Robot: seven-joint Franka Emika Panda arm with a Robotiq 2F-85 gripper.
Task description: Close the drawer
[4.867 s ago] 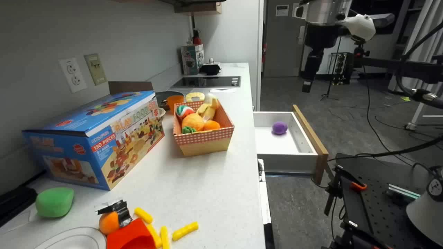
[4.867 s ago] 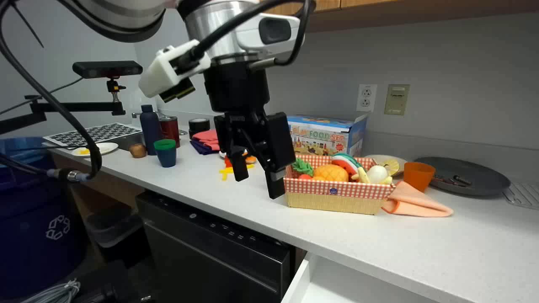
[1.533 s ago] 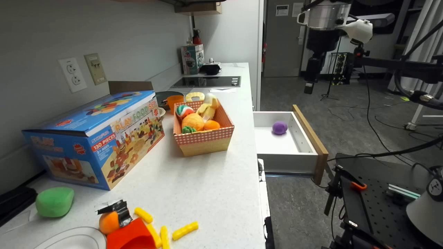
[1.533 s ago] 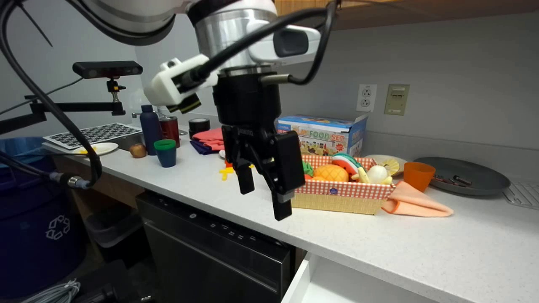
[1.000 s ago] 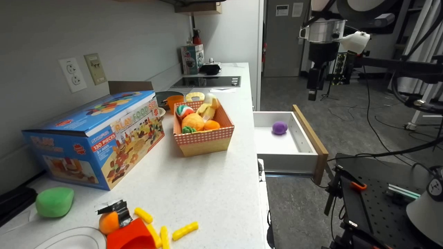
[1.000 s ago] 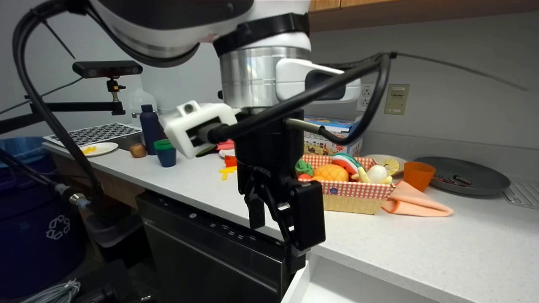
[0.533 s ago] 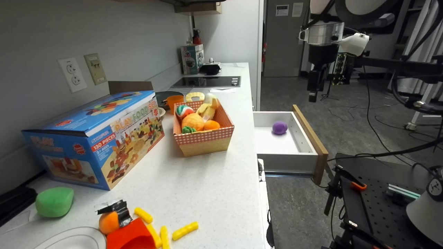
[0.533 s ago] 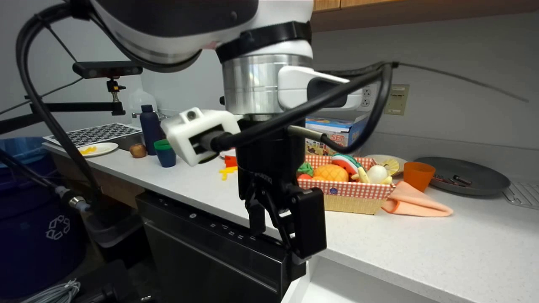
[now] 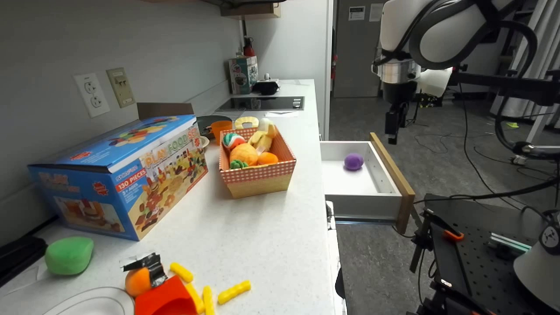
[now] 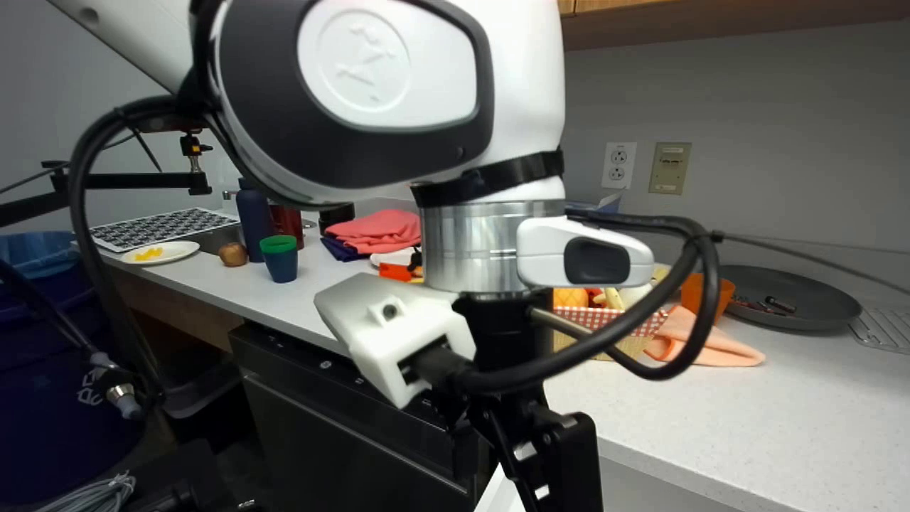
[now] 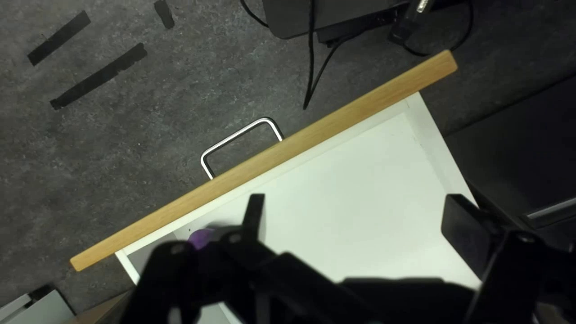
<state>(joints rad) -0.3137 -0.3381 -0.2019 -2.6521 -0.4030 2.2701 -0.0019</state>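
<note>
Pincer (image 11: 354, 218), spread wide and empty, has dropped toward the drawer (image 11: 288, 149) (still pulled out), so closing push is likely next.

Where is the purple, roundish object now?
In an exterior view, the purple, roundish object lies inside the open white-walled, wooden-fronted drawer, right of the white counter; the wrist view shows it lower left, partly behind the black gripper.

see a blue box (image 9: 127, 170) on the counter (image 9: 271, 245) and, just beside it, a checked basket (image 9: 258, 190) full of toy fruit (image 9: 243, 154). find yellow sticks (image 9: 235, 292) near a red toy (image 9: 164, 298). in an exterior view, spot a dark bottle (image 10: 254, 217) behind a cup (image 10: 279, 262), plus a peach cloth (image 10: 729, 350) near a grey pan (image 10: 817, 309).
</note>
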